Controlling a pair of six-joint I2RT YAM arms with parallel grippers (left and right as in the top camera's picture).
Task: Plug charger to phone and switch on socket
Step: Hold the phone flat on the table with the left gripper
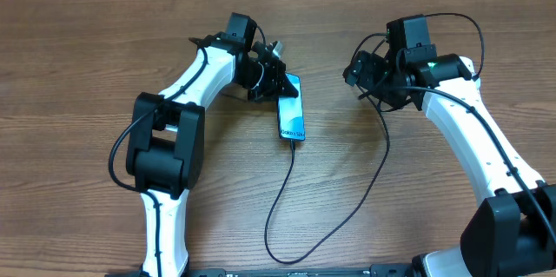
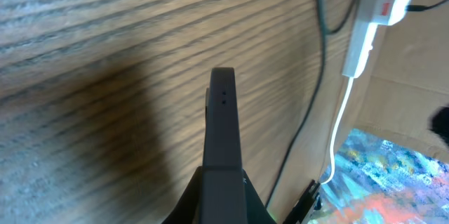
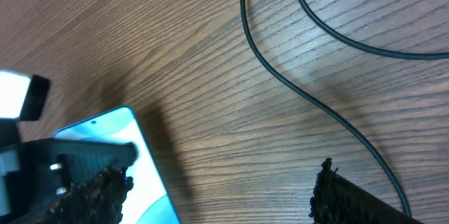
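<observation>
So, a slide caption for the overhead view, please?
Left gripper at one end of the phone, charger cable reaching the other.

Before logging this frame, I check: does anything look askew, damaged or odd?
Nothing looks damaged or spilled. The phone is held slightly askew, and the charger cable trails from its lower end in a loose loop. The socket shows only in the left wrist view.

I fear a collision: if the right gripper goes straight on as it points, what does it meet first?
Probably the bare table, between the phone and the charger cable; depth is unclear.
</observation>
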